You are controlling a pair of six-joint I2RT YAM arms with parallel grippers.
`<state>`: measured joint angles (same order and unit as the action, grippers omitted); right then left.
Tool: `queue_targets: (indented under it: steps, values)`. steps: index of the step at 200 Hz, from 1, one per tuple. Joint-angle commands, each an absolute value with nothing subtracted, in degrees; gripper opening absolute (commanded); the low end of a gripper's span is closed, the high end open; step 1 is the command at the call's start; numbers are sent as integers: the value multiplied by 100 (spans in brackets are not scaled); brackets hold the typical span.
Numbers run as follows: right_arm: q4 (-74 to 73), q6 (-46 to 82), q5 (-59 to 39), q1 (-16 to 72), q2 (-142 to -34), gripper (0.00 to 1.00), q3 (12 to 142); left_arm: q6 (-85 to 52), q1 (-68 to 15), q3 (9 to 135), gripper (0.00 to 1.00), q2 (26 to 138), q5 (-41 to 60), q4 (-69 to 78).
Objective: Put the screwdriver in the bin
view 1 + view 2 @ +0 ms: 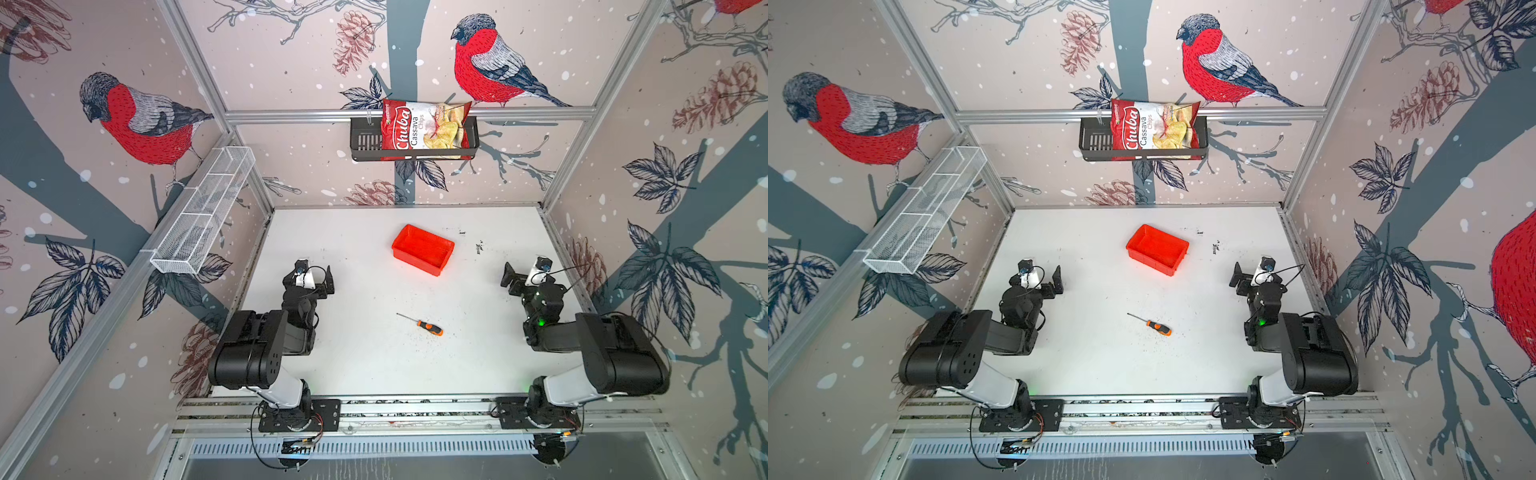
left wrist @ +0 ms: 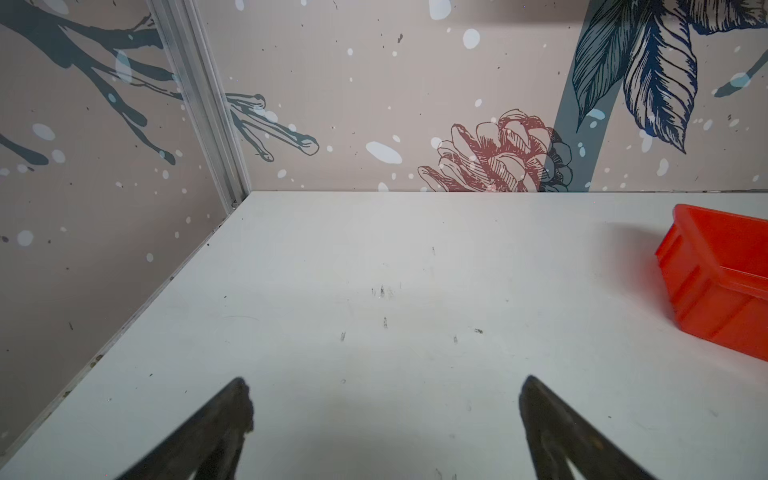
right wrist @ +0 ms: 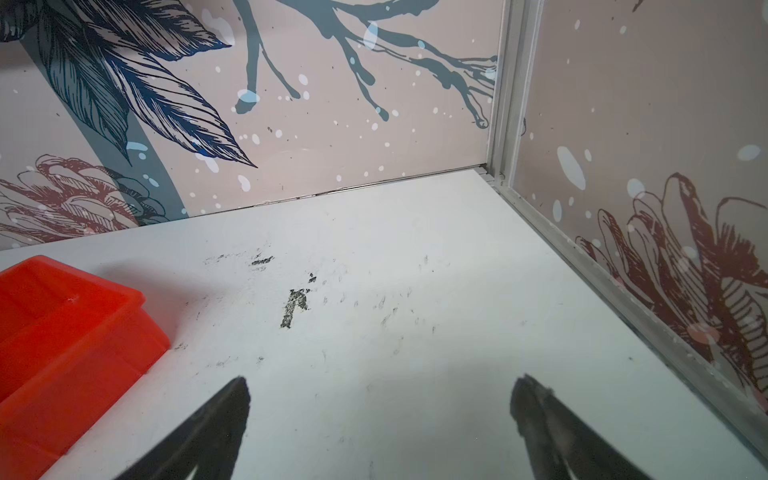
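Note:
The screwdriver (image 1: pixel 424 325) (image 1: pixel 1152 325), with a thin silver shaft and an orange-and-black handle, lies flat on the white table between the two arms; neither wrist view shows it. The bin (image 1: pixel 415 259) (image 1: pixel 1152 261), a shallow red-orange tray, stands empty farther back near the middle. An end of the bin (image 2: pixel 715 291) (image 3: pixel 62 353) shows at the edge of each wrist view. My left gripper (image 1: pixel 309 274) (image 1: pixel 1038 272) (image 2: pixel 384 390) hovers open and empty at the left. My right gripper (image 1: pixel 528 270) (image 1: pixel 1257 270) (image 3: pixel 380 390) hovers open and empty at the right. Both are well apart from the screwdriver.
A black slotted basket (image 1: pixel 365 143) on the rear wall holds a bag of cassava chips (image 1: pixel 424 126). A white wire-mesh shelf (image 1: pixel 203 216) hangs on the left wall. Patterned walls close the table on three sides. Dark scuff marks (image 3: pixel 295 307) lie right of the bin.

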<state>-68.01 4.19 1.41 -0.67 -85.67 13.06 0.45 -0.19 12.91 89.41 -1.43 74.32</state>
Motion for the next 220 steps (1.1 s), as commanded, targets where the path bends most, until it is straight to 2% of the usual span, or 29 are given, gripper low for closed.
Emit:
queue_targets:
  steps: [1, 178, 220]
  values:
    - [-6860, 369, 192, -59, -8573, 100, 1328, 53, -20, 1293, 100, 8930, -126, 7568]
    - [-6867, 377, 231, -53, -8561, 99, 1317, 44, -18, 1284, 99, 8921, -117, 7582]
    - [-6133, 313, 290, 21, -8017, 100, 1472, 158, -26, 1283, 99, 8535, 104, 7291]
